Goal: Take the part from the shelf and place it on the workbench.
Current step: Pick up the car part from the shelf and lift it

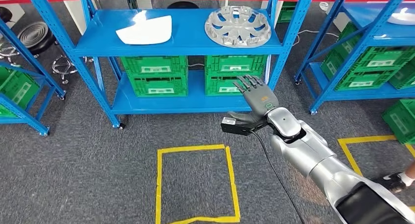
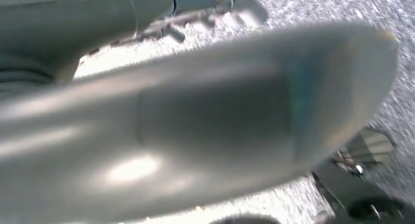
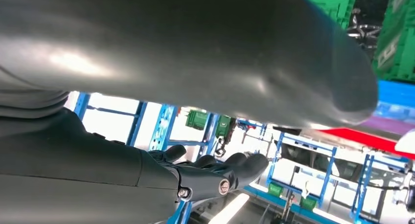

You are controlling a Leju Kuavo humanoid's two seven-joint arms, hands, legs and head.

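Your right hand (image 1: pixel 254 94) hangs in front of the blue shelf (image 1: pixel 186 45), fingers spread, nothing in them. The silver wheel-cover part (image 1: pixel 238 26) lies on the top deck, well apart from the hand, w/ a white panel (image 1: pixel 145 30) beside it. Left wrist view is blurred grey; can't tell that hand's state. A person's shoe (image 1: pixel 394 181) is cut off at right.

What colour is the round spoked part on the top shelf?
Silver-grey; the part shows best in the head view.
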